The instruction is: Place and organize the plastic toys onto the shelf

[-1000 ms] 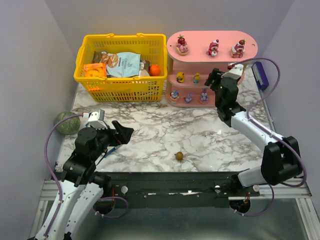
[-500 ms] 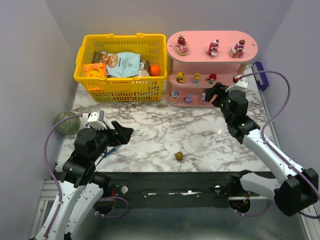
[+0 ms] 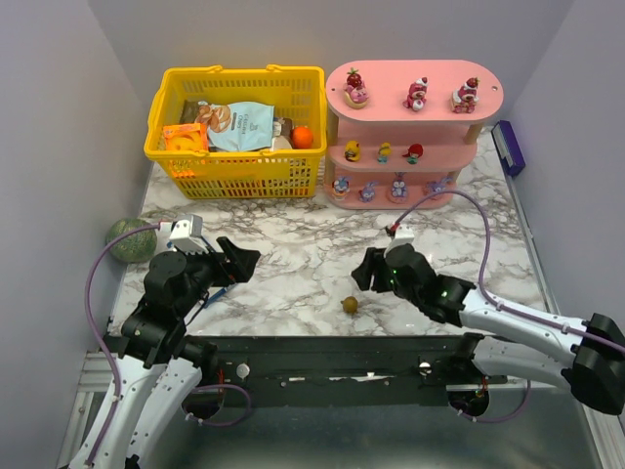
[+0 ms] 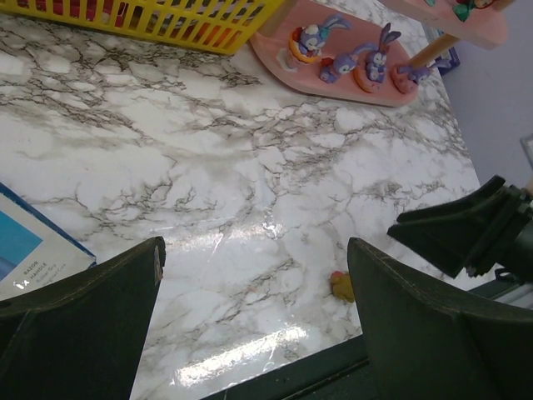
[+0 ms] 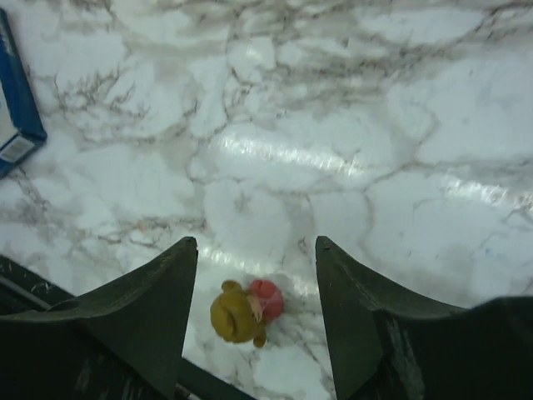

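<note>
Right tool (image 5: 254, 247) released, fingers still above and short of the toy (image 5: 246, 311) at lower centre, near the desk (image 5: 350, 125) front edge; an off-centre close could squirt it off.

Yellow basket (image 3: 234, 174) of snack packets (image 3: 239, 125), green speckled ball (image 3: 131, 239), marble table (image 3: 293, 256), blue-edged card (image 5: 17, 100)

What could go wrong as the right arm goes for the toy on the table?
The round toy lies close to the table's near edge; a push from the open right gripper might roll it off. Later, the shelf's middle tier already holds three toys, so setting it there could topple one.
</note>
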Controlling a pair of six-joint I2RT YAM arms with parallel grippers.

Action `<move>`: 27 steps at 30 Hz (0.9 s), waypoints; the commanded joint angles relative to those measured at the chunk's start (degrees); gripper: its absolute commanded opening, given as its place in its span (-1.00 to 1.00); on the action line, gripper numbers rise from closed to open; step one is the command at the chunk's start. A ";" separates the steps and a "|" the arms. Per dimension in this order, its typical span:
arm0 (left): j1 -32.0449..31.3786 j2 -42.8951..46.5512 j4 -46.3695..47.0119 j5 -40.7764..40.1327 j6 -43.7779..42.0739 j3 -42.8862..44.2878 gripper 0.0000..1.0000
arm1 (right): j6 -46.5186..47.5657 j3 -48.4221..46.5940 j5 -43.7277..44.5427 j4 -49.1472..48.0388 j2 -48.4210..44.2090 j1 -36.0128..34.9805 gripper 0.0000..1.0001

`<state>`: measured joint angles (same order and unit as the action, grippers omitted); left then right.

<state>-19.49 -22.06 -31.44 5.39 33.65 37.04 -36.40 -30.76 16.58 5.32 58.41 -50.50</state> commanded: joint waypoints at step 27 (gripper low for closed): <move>0.33 1.41 -0.20 -0.73 0.01 -0.21 0.98 | -25.65 2.20 6.01 5.31 16.56 -17.70 -0.69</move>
<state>-19.49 -21.32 -31.46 5.37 33.69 37.04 -60.25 -27.22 21.63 8.51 72.77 -66.17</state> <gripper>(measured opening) 0.988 0.156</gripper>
